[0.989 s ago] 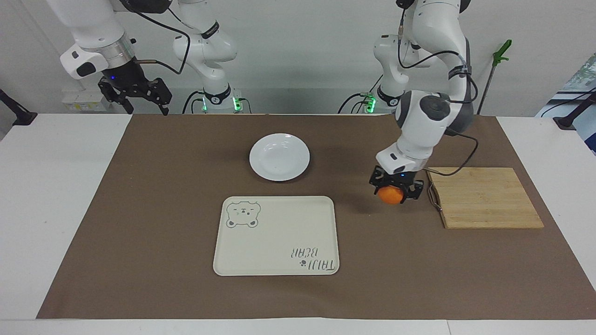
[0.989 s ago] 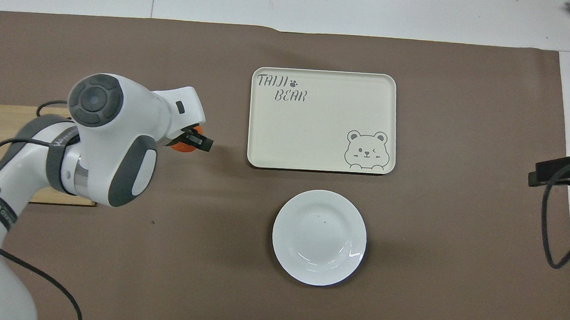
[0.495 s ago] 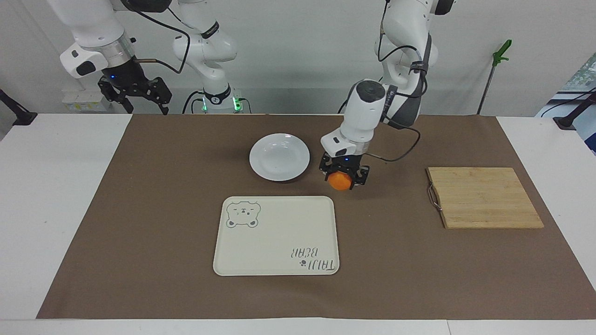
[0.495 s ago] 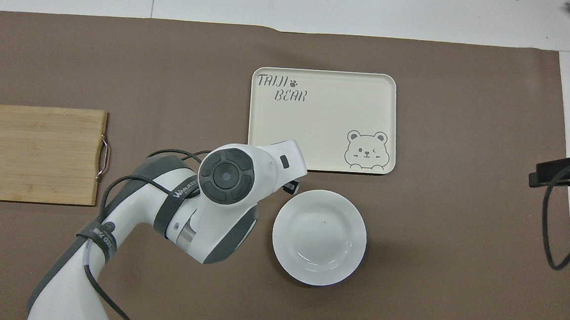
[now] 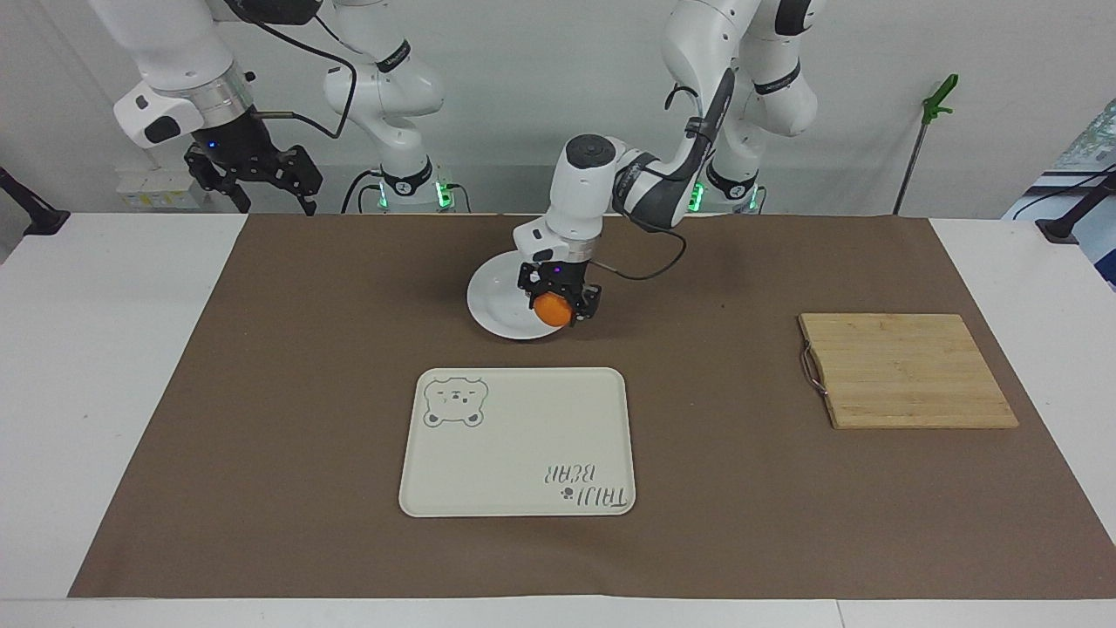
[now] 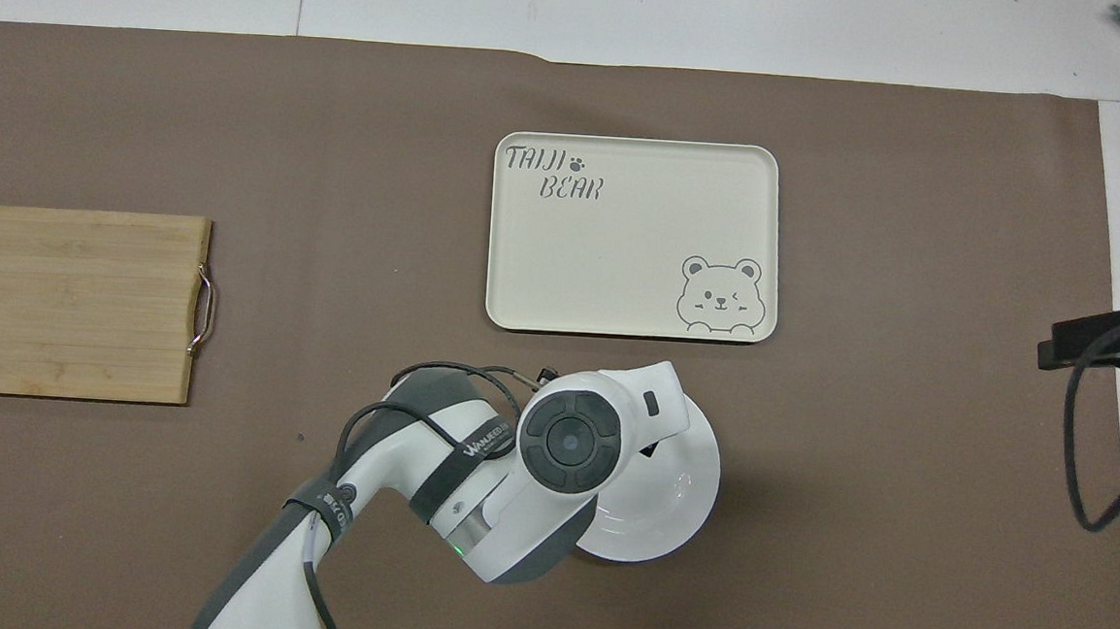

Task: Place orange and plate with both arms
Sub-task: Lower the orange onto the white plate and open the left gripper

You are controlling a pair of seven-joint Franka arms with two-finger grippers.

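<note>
My left gripper (image 5: 555,305) is shut on the orange (image 5: 552,310) and holds it in the air over the rim of the white plate (image 5: 497,305) on the side toward the left arm's end. In the overhead view the left arm's wrist hides the orange and covers much of the plate (image 6: 675,501). My right gripper (image 5: 261,179) hangs open, high over the table edge at the right arm's end, with nothing in it; there the right arm waits. Only its tip (image 6: 1093,342) shows in the overhead view.
A cream tray (image 5: 519,445) with a bear drawing lies farther from the robots than the plate. A bamboo cutting board (image 5: 902,371) with a metal handle lies toward the left arm's end. A brown mat (image 5: 261,392) covers the table.
The left arm has carried the orange from beside the cutting board across the mat to over the plate's rim. The right arm has not moved.
</note>
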